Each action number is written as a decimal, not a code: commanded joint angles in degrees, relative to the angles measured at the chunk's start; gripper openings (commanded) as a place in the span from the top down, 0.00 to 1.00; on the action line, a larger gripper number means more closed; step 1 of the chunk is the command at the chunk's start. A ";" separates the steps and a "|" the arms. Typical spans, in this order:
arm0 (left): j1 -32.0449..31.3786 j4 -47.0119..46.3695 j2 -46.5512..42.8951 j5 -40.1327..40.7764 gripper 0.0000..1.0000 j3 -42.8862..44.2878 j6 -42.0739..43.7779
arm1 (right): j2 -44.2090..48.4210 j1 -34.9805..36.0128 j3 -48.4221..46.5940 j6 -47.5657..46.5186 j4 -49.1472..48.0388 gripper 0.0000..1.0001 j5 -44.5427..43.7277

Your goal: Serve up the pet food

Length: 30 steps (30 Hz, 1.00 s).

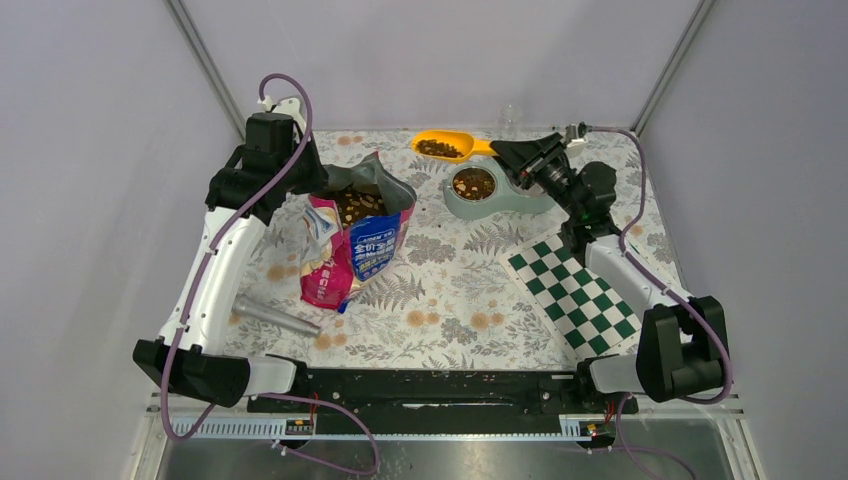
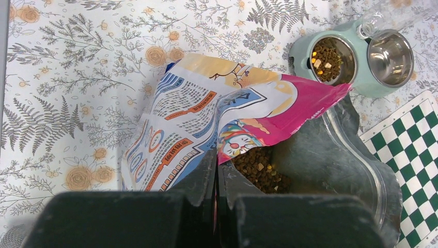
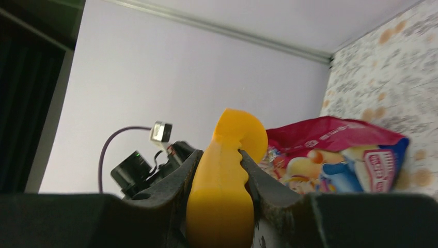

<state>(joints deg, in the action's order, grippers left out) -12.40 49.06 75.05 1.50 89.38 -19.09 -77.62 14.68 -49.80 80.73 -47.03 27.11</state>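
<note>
The right gripper (image 3: 219,157) is clamped on the handle of an orange scoop (image 1: 445,146). The scoop is held level at twelve o'clock on the floral tablecloth (image 1: 450,290), loaded with pet food (image 1: 438,148). Its cup hangs at about eleven o'clock from the filled bowl (image 2: 326,58) of a green feeder (image 2: 299,51), beside that bowl, not over it. The feeder's second steel bowl (image 2: 391,57) is bare.

Toward nine o'clock, the left gripper (image 2: 217,181) is pinched shut on the rim of a printed bag (image 1: 365,245), holding its mouth open. More kibble shows inside.

Risks, as a judgement: if the scoop tips where it is, pellets would likely land on the cloth, since it is not yet above the bowl. The thin handle could twist in the jaws under the load. The bag may slump or topple if its rim slips free.

Counts:
- Scoops: one.
- Bags: one.
- Feeders: one, with two bowls.
- Places holding kibble: three, namely the scoop, one bowl and the bag.
- Checkered mats: one (image 1: 575,290), at four o'clock.
- Grey metal cylinders: one (image 1: 277,315), at eight o'clock.
- Clear containers: one (image 1: 508,118), at the far edge.
</note>
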 commanded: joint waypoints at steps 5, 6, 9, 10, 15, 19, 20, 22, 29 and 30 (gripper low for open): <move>0.98 -4.06 -3.85 0.00 1.00 0.53 -1.20 | 1.07 -9.40 3.03 -6.13 0.31 1.00 -0.39; 1.04 -4.22 -3.85 -0.29 1.00 0.41 -1.21 | 0.43 -10.61 3.64 -6.50 0.32 1.00 -0.59; 1.07 -4.41 -3.74 -0.85 1.00 0.19 -1.21 | -1.88 -13.15 3.90 -10.02 1.67 1.00 -0.92; 1.11 -4.48 -3.76 -0.88 1.00 0.12 -1.21 | -2.47 -13.48 3.45 -12.22 3.55 1.00 -1.48; 1.26 -4.63 -3.68 -1.23 1.00 0.13 -1.12 | -6.33 -13.62 -0.77 -23.35 13.11 1.00 -4.10; 1.24 -5.00 -3.77 -1.23 1.00 -0.12 -1.19 | -8.88 -13.58 -3.33 -28.94 17.40 1.00 -7.01; 1.24 -4.99 -3.77 -1.23 1.00 -0.27 -1.25 | -9.51 -13.54 -4.19 -30.32 18.73 1.00 -7.89; 1.24 -5.21 -3.70 -1.23 1.00 -0.59 -1.42 | -11.10 -13.13 -6.06 -32.98 21.16 0.99 -9.14; 1.40 -5.27 -3.49 -1.23 1.00 -0.61 -1.35 | -13.01 -8.85 -11.39 -44.57 32.38 1.00 -17.75; 1.36 -5.22 -3.61 -1.23 1.00 -0.62 -1.26 | -12.54 -8.16 -11.53 -46.26 33.45 1.00 -19.68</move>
<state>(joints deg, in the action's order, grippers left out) -11.66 48.14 74.61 0.19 88.47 -19.75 -91.37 3.51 -57.71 44.14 -19.03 15.46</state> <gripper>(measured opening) 0.010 0.342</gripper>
